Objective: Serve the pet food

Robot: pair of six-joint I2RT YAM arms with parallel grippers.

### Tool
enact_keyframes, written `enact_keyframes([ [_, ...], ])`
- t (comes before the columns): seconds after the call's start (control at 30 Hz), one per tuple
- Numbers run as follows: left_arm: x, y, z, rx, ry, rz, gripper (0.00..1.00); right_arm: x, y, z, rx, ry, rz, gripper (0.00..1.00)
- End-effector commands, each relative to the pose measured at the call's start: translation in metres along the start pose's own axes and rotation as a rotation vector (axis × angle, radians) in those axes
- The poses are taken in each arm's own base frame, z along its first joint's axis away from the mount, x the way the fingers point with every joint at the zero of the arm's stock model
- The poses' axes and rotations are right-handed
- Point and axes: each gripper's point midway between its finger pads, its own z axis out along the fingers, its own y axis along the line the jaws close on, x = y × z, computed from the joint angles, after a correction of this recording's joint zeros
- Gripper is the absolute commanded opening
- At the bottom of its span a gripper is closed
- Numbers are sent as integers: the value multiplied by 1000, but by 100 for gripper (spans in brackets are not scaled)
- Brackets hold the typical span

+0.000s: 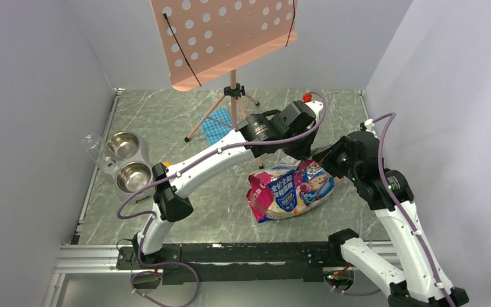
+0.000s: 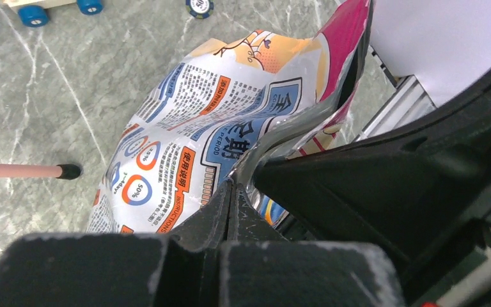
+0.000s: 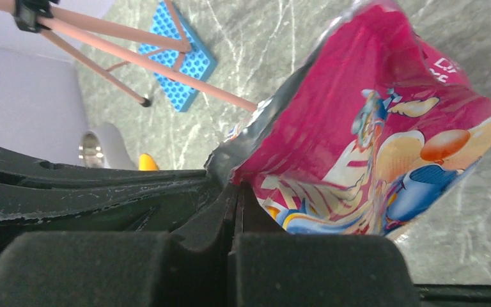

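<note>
The pink-and-blue printed foil bag [image 1: 291, 190] lies on the marble tabletop, its mouth raised up to both grippers. My left gripper [image 2: 236, 187] is shut, and the bag's silver rim [image 2: 275, 137] runs into its tips. From the opposite side, my right gripper [image 3: 236, 187] is shut on the pink face of the same rim [image 3: 230, 163]. In the top view the left gripper [image 1: 302, 152] and the right gripper [image 1: 323, 158] meet at the bag's upper edge. The pet food is hidden inside the bag.
A double steel bowl [image 1: 128, 161] stands at the left edge, with a clear plastic piece [image 1: 93, 146] beside it. A pink tripod stand [image 1: 233, 96] with a perforated board and a blue mat [image 1: 216, 123] are at the back. A yellow item [image 3: 146, 162] lies near the bowls.
</note>
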Motion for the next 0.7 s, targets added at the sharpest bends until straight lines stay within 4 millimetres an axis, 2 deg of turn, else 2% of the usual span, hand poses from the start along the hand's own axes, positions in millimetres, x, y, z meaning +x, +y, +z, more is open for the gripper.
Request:
enact_keyframes([
  [0.0,-29,30,-26,-161,-114,18,0,15,-61,-19,338,44,-152,0],
  [0.23,-47,27,-46,-150,-188,13,0,25,-83,-33,434,72,-194,0],
  [0.37,-49,25,-49,-117,-186,-12,0,29,-89,-36,437,81,-196,0],
  [0.4,-48,19,-48,-75,-176,-12,0,27,-78,-36,381,79,-198,0],
  [0.5,-51,1,-52,53,-179,-31,0,17,-22,-43,108,57,-208,0],
  [0.53,-51,-5,-55,94,-181,-37,0,10,-11,-48,77,41,-197,16],
  [0.57,-49,-10,-55,131,-176,-51,0,3,-6,-52,88,23,-173,38],
  [0.6,-49,-14,-58,170,-173,-65,0,-3,-8,-55,125,7,-157,51],
  [0.67,-44,-17,-58,220,-148,-97,0,-14,-9,-62,169,-18,-149,62],
])
